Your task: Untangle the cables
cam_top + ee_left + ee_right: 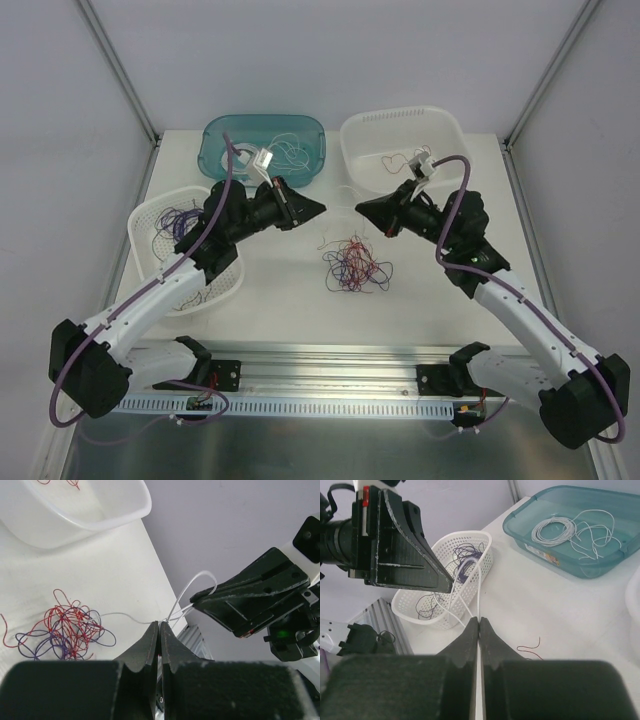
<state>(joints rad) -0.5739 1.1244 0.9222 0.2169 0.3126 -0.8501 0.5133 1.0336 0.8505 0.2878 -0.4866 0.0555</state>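
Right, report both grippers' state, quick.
Left gripper: shut on a white wire.
Right gripper: shut on the same white wire.

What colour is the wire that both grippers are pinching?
The wire is white; the left wrist view shows it best.

Left end effector (318, 208), right end effector (362, 208): raised, tips facing each other, near, both jaws closed

Red, purple and white cables (357, 265); teal bin (210, 150); white mesh basket (148, 212).
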